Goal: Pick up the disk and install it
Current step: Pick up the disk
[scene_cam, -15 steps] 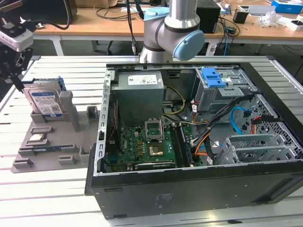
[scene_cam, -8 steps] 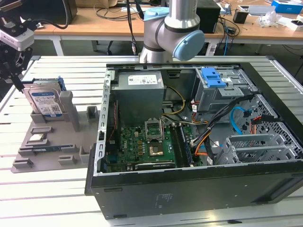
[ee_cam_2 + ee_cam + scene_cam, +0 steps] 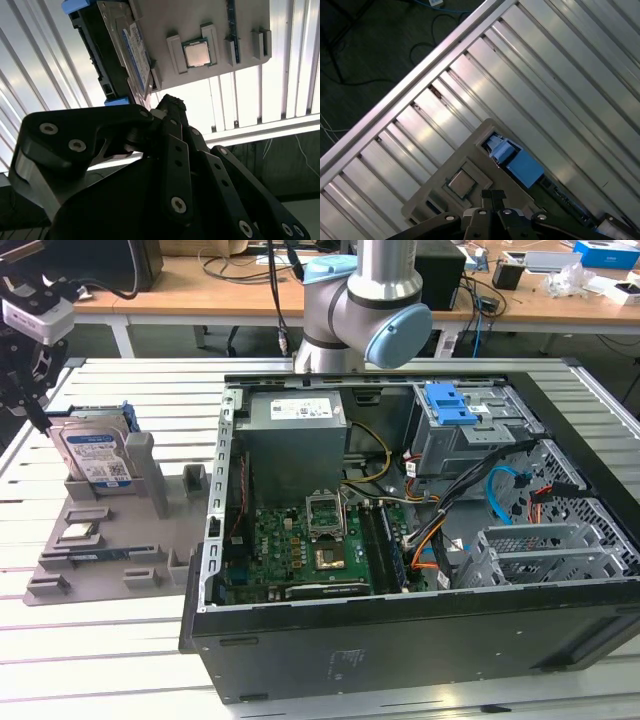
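**Exterior view: disk in its holder, gripper empty beside it**

Exterior view findings: the disk (image 3: 96, 454) stands on edge in a slot of the grey holder tray (image 3: 150, 540), at the exterior view's left of the open computer case (image 3: 400, 640). Its labelled face is towards the camera, and its blue frame (image 3: 128, 426) shows along the edge nearer the case. It is outside the case.

The gripper (image 3: 38, 416) hangs over the slatted table (image 3: 100, 660), above the disk and just to the exterior view's left of it. No gap shows between the fingertips and the disk's upper left corner.

In both wrist views the fingertips (image 3: 171, 104) are drawn together, and nothing is gripped between them. The first wrist view shows the gripper (image 3: 493, 194) with only a thin seam between the tips.

The second wrist view shows the disk (image 3: 132, 52) in the holder tray (image 3: 175, 20). A processor chip (image 3: 196, 53) is seated in a square pocket of the same tray, apart from the disk. The first wrist view shows the chip (image 3: 461, 182) near the fingertips and the blue-framed end of the disk (image 3: 520, 167) beside it on the tray (image 3: 475, 145).

Inside the case, the blue-handled drive bay (image 3: 455, 405) sits at the far side, beside the grey power supply (image 3: 295, 420). The green mainboard (image 3: 300, 550) lies below them.
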Robot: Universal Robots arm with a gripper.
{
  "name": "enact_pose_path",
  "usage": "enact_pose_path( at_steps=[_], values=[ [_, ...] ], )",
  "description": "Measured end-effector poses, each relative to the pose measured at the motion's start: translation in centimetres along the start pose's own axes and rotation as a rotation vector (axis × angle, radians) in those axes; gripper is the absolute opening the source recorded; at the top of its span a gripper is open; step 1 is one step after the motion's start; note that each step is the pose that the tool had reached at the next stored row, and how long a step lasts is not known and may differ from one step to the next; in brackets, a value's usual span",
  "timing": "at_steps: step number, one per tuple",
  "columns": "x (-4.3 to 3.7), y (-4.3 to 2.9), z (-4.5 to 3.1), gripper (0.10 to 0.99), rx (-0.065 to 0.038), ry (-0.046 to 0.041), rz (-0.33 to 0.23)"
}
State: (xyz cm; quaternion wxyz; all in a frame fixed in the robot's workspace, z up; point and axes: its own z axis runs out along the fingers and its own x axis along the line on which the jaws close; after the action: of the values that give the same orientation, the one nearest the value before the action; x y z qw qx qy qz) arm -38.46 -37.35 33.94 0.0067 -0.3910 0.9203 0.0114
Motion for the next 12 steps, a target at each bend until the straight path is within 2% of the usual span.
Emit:
enact_pose_path(
  at_steps=[12],
  values=[
    [0.0, 0.0, 0.0, 0.106, -0.001, 0.0009, -0.058]
  ],
)
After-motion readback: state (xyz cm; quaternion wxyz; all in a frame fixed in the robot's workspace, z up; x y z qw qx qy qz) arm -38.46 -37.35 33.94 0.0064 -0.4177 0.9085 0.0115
